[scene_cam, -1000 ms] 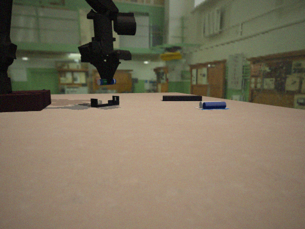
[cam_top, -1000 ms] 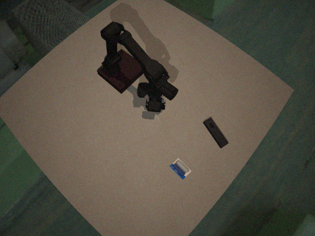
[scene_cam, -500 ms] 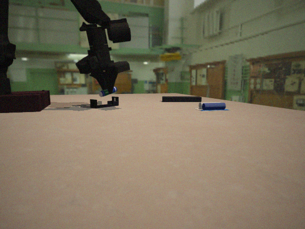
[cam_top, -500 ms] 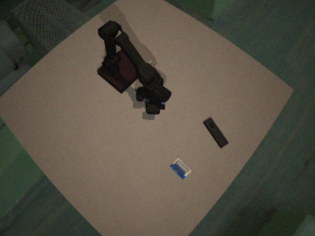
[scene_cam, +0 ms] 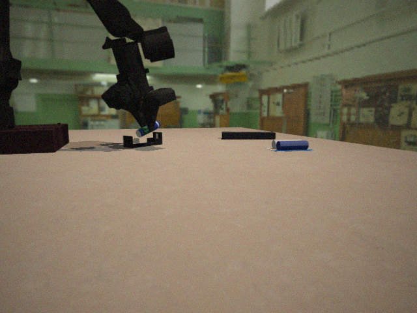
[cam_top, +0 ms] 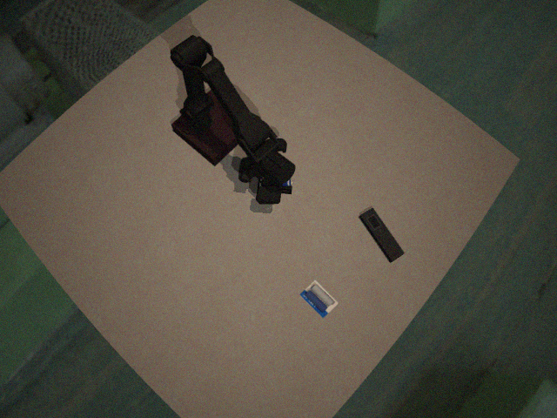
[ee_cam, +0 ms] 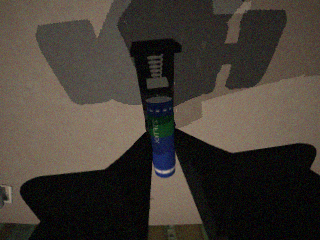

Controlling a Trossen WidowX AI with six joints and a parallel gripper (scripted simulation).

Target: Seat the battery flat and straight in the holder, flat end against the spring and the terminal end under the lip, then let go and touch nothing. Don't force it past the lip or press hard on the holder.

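In the wrist view, nearest the camera, the two dark fingers of the hand [ee_cam: 162, 145] are closed part-way on the battery [ee_cam: 161, 135], gripping it about its middle, at the green band. The battery's long axis runs away from the camera toward the holder [ee_cam: 156, 72]: a white-ringed blue end is nearest, and the other end, dark-faced, points at the holder's spring [ee_cam: 156, 65]. Battery and holder lie nearly in one line here. From the exterior view the battery [scene_cam: 147, 128] is tilted, its pale left end lower and dipping toward the holder [scene_cam: 143, 139], its blue right end raised; whether it touches the holder I cannot tell. The holder sits flat on the bench [scene_cam: 208, 218] with an upright wall at each end. Farther along the bench, well apart, lie a blue cylinder on a flat card [scene_cam: 290, 145] and a long black bar [scene_cam: 248, 135]. From the top view the hand [cam_top: 273, 187] hides most of the holder.
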